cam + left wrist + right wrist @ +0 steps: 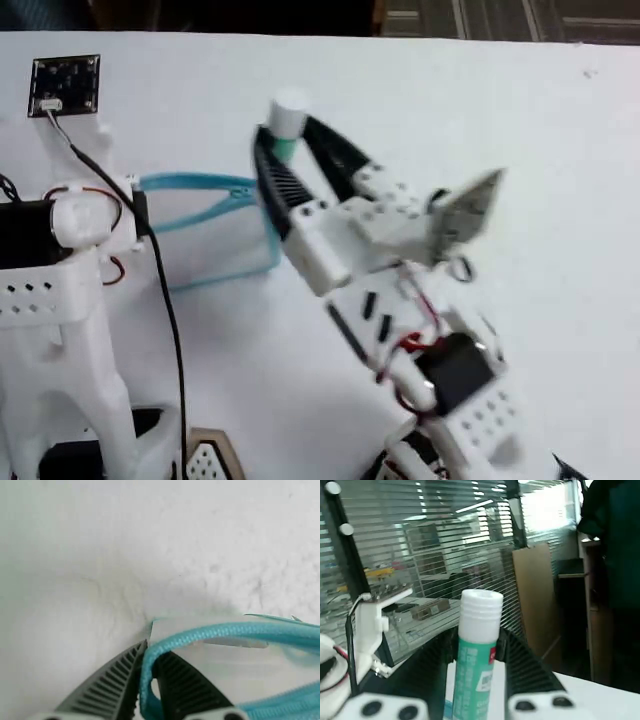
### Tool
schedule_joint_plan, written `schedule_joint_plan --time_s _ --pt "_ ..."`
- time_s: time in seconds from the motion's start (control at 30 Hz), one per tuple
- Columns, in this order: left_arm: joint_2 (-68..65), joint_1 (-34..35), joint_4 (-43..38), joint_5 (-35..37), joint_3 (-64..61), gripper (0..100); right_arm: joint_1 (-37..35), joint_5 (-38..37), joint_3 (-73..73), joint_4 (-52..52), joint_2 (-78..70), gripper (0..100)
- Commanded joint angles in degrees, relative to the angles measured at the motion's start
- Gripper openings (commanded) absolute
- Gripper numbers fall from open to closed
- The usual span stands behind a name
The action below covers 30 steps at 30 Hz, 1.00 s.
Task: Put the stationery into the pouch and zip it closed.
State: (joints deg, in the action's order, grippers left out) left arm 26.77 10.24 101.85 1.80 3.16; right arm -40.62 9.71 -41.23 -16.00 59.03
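- Right end effector point(286, 138) is clamped on the glue stick point(288, 112), whose white cap sticks out beyond its fingers.
- Left end effector point(150, 650) is pinched tight on the teal zip edge of the clear pouch point(235, 630).
- From the right end effector, the pouch lies just beside it on the white worktop point(520, 110), stretching toward the left arm.

No text, number or sign can be read in any view: the green label on the white-capped glue stick point(479, 645) carries pale lettering and a small red mark, all too blurred to make out, and the small dark circuit board point(65, 83) shows no legible marking.
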Motion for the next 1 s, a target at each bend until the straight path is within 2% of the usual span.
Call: schedule_joint_plan --time_s 0.0,0.07,0.2,0.43,0.6,0.67,0.83,0.97 --pt "-0.57 -0.31 -0.09 0.09 0.18 2 -3.3 -1.67 -4.4 13.58 -3.74 1.7" --pt "-0.57 -0.31 0.0 0.09 0.18 2 -4.18 -1.93 -6.07 19.91 -6.64 1.7" --pt "-0.57 -0.22 0.0 0.09 0.18 2 -4.44 -1.93 -5.8 26.33 -12.53 1.7" --pt "-0.66 -0.22 -0.18 0.09 0.18 2 -8.48 -1.93 -4.04 27.47 -17.45 1.7" --pt "-0.66 -0.13 -0.18 0.09 0.18 2 -9.19 -2.29 -8.0 27.82 -17.45 1.7" --pt "-0.66 -0.13 -0.18 0.09 0.18 2 -9.1 -5.36 -10.11 28.09 -17.54 1.7" --pt "-0.84 -0.31 -0.26 0.09 0.18 2 -9.27 -14.07 -15.74 36.53 -17.98 1.7" --pt "-0.84 -0.31 -0.35 0.09 0.18 2 -9.8 -17.14 -17.58 34.77 -17.54 1.9"
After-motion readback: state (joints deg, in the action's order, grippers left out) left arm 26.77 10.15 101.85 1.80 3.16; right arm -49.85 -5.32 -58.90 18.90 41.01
